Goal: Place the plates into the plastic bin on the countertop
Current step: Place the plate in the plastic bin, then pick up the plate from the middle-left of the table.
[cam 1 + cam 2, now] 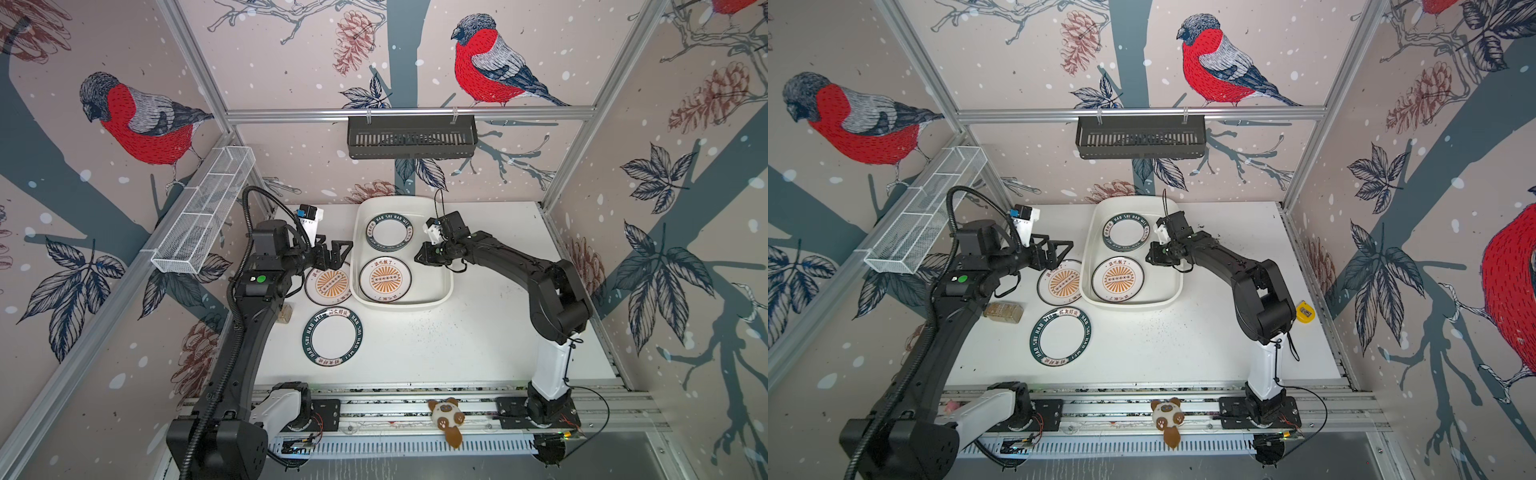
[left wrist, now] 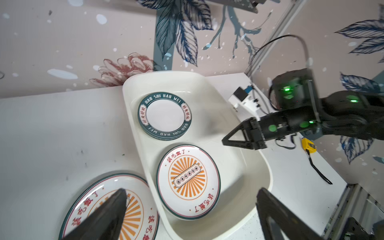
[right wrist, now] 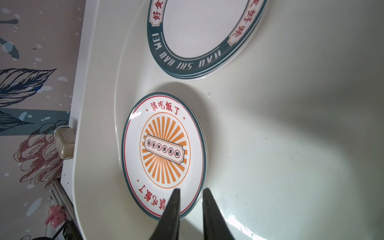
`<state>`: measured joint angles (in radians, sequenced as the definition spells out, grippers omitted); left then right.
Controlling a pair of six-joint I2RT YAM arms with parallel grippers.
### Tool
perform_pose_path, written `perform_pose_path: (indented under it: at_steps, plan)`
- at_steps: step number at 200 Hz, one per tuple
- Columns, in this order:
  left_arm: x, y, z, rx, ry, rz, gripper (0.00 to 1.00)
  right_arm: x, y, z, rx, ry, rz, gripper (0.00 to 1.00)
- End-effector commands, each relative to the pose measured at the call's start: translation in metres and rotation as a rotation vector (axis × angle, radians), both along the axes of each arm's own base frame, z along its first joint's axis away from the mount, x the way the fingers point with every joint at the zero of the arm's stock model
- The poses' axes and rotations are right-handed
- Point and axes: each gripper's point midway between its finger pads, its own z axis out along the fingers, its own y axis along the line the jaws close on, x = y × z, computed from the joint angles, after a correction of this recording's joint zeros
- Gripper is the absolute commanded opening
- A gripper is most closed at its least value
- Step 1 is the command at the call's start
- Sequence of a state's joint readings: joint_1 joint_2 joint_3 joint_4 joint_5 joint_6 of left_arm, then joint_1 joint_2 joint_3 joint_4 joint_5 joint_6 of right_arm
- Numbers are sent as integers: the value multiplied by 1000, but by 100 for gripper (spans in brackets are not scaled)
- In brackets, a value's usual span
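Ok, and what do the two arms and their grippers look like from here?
Both arms are black with a white link near the base. The left arm carries a ribbed black hose and a green dot; the right arm shows green lights. The left gripper and right gripper have black triangular fingers.

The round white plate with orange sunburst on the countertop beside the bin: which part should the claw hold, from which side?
Probably the rim of the orange sunburst plate on the side away from the large white plastic bin, using the open left claw from the robot's left. It lies flat, and its other edge sits beside the bin wall.
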<state>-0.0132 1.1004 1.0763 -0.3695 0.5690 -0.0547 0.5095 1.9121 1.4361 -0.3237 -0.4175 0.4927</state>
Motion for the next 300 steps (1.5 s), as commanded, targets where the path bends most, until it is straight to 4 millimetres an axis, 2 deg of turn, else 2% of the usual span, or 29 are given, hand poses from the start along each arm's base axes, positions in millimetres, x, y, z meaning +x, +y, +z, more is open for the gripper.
perform_pose_path:
  at_steps: [1, 40, 65, 84, 107, 121, 161, 186, 205, 229, 267, 279, 284, 300]
  plan:
    - [20, 22, -1, -22, 5, 173, 96, 8, -5, 29, 43, -99, -57, 24]
    - [33, 47, -17, 36, 55, 321, 96, -13, -18, 68, 148, -208, -114, 27]
    - [40, 60, -34, 70, 96, 394, 97, -32, -28, 79, 192, -245, -140, 29]
    - [47, 75, -46, 133, 122, 461, 97, -42, -36, 80, 197, -255, -160, 30]
    - [51, 85, -51, 191, 130, 496, 97, -49, -46, 80, 190, -264, -180, 31]
    - [51, 85, -54, 192, 140, 496, 97, -52, -51, 79, 186, -265, -190, 31]
    - [50, 71, -85, 190, 211, 406, 96, -56, -55, 80, 201, -273, -198, 31]
    - [55, 78, -103, 238, 249, 422, 96, -58, -56, 78, 198, -270, -194, 32]
    - [54, 93, -116, 274, 297, 489, 96, -60, -57, 76, 196, -265, -191, 32]
    - [53, 98, -115, 227, 261, 471, 96, -63, -60, 77, 193, -271, -198, 32]
    - [55, 98, -127, 299, 256, 402, 97, -64, -63, 74, 192, -267, -203, 32]
    - [57, 107, -131, 339, 256, 433, 96, -64, -63, 74, 195, -264, -205, 32]
    - [54, 107, -143, 353, 273, 426, 96, -64, -63, 73, 196, -262, -205, 32]
    - [56, 109, -157, 400, 290, 389, 96, -64, -62, 72, 199, -258, -205, 32]
